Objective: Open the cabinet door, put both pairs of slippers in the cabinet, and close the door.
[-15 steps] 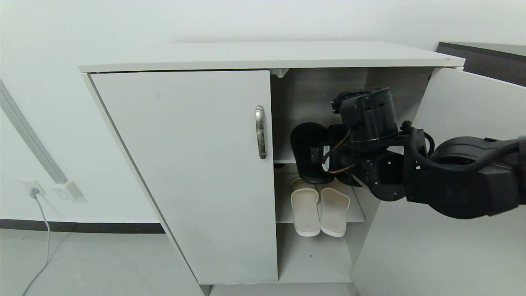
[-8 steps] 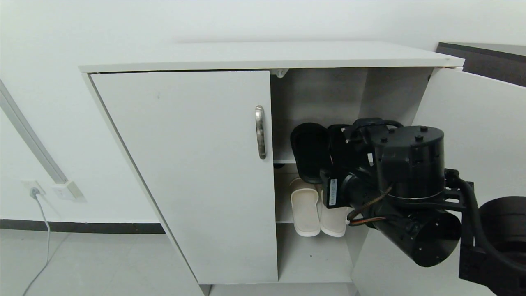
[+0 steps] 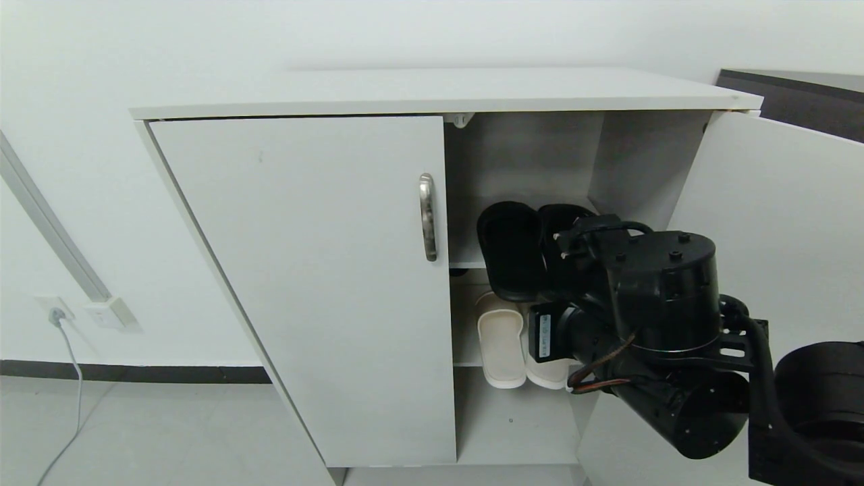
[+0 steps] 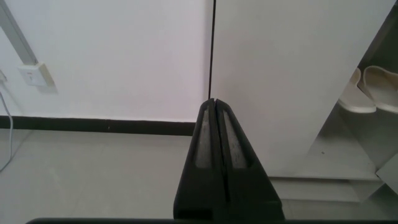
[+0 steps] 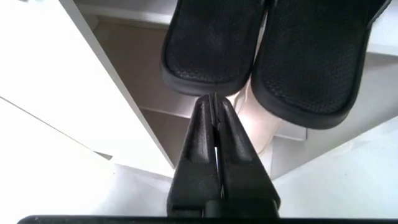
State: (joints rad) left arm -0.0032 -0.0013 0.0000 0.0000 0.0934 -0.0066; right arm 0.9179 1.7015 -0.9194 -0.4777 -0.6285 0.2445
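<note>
The white cabinet (image 3: pixel 439 88) has its right door (image 3: pixel 763 202) swung open and its left door (image 3: pixel 304 270) closed. A pair of black slippers (image 3: pixel 513 250) lies on the upper shelf, heels jutting over the shelf edge. A pair of white slippers (image 3: pixel 503 337) lies on the shelf below. My right arm's wrist (image 3: pixel 661 297) hangs just outside the opening, in front of the slippers. The right gripper (image 5: pixel 214 101) is shut and empty, pointing at the black slippers (image 5: pixel 211 43) from a short way off. The left gripper (image 4: pixel 213 102) is shut, low beside the left door (image 4: pixel 280 74).
The left door carries a metal handle (image 3: pixel 426 216) at its inner edge. A wall socket with a cable (image 3: pixel 54 314) sits low on the wall at left. A dark panel (image 3: pixel 796 94) stands behind the open door. Grey floor (image 3: pixel 169 432) lies before the cabinet.
My right arm has drawn back out of the upper shelf, down and toward me. The black slippers stay on the shelf, free of the gripper.
</note>
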